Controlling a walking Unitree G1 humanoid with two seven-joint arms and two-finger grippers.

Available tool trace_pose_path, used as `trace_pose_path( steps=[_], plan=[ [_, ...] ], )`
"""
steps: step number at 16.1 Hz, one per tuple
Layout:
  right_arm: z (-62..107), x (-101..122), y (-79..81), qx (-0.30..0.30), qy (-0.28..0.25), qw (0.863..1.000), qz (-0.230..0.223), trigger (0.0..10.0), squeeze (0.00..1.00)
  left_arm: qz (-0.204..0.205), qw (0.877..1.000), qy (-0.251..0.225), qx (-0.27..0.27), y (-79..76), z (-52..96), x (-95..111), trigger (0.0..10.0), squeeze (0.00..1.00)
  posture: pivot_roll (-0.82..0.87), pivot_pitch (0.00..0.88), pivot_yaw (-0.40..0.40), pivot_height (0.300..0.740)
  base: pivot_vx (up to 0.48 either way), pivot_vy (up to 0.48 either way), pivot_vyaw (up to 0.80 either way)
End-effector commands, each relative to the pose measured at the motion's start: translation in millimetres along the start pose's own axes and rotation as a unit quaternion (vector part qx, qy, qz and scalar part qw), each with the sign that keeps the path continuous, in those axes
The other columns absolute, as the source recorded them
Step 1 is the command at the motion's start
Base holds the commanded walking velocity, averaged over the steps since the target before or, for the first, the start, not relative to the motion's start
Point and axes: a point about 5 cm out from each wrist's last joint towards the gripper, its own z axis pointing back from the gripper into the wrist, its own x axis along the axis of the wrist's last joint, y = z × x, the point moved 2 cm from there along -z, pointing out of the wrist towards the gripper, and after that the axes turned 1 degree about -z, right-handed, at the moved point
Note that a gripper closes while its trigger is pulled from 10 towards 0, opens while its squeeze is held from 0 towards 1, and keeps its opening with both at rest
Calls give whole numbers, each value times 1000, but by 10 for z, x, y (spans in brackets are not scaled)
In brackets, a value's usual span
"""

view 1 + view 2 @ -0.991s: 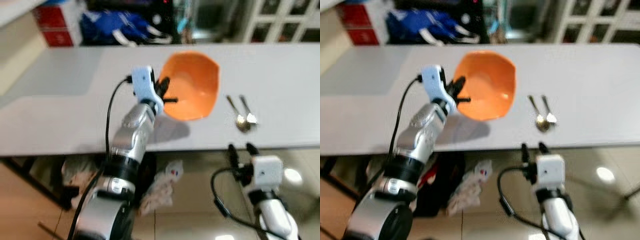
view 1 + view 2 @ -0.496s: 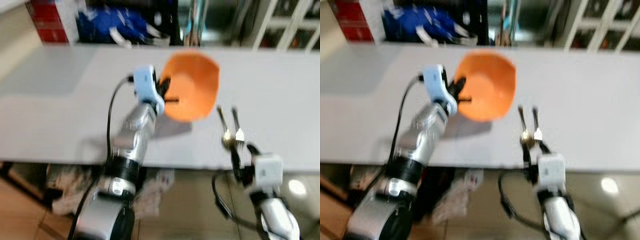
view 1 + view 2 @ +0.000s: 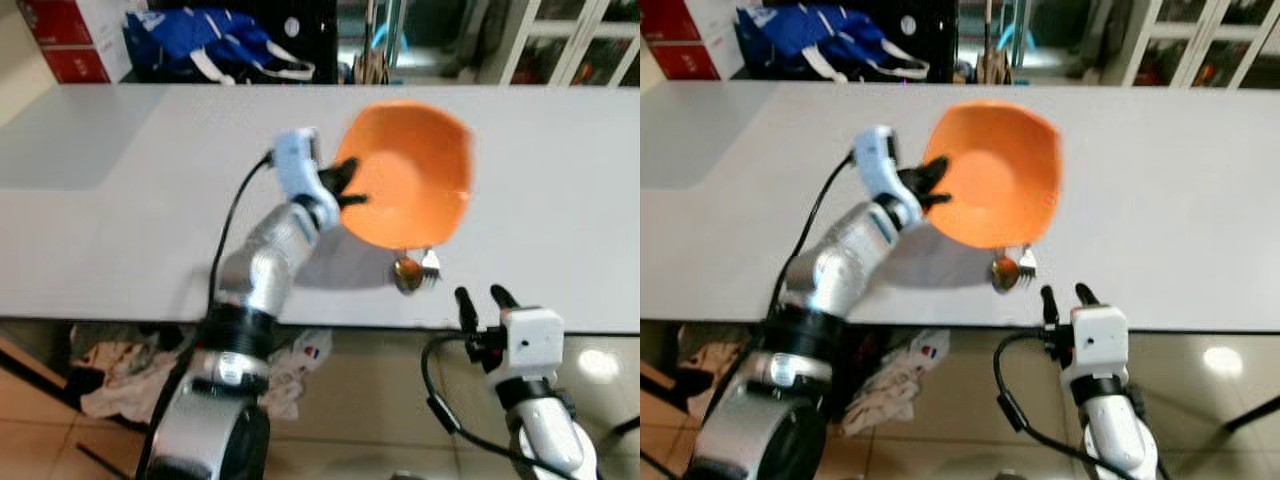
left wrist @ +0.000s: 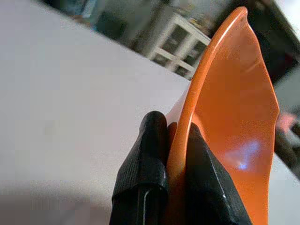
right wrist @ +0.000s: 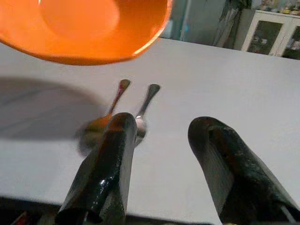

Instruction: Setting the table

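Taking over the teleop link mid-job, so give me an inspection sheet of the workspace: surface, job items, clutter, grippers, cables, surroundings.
Surface: long white table, mostly bare.
Job's things: orange bowl held tilted above the table; two pieces of cutlery lying side by side on the table under and just past the bowl.
Clutter: nothing seen on the table.
Grippers: left gripper pinches the bowl's rim; right gripper open, at the near table edge, pointed at the cutlery.
Cables: black cable looped along the left arm; another by the right wrist.
Surroundings: blue bag and red boxes beyond the table; crumpled bags on the floor underneath.
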Motion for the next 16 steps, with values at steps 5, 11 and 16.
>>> trace_pose_path(
  steps=[5, 11, 16],
  plan=[
    [33, -14, 34, 26, -6, 1000, -8, 10000, 0, 131, 989, 27, 67, 118, -77, -129, 0, 0, -108, 30, 21, 740, 0, 0, 0],
    [120, 364, -111, 134, -31, 990, 16, 10000, 0, 171, 978, 65, 100, 200, -95, -325, 0, 0, -143, 42, 19, 740, 0, 0, 0],
    [186, 408, -80, 194, -11, 981, 18, 10000, 0, 181, 977, 67, 93, 117, -139, -371, 0, 0, -158, 46, 13, 740, 0, 0, 0]
  ],
)
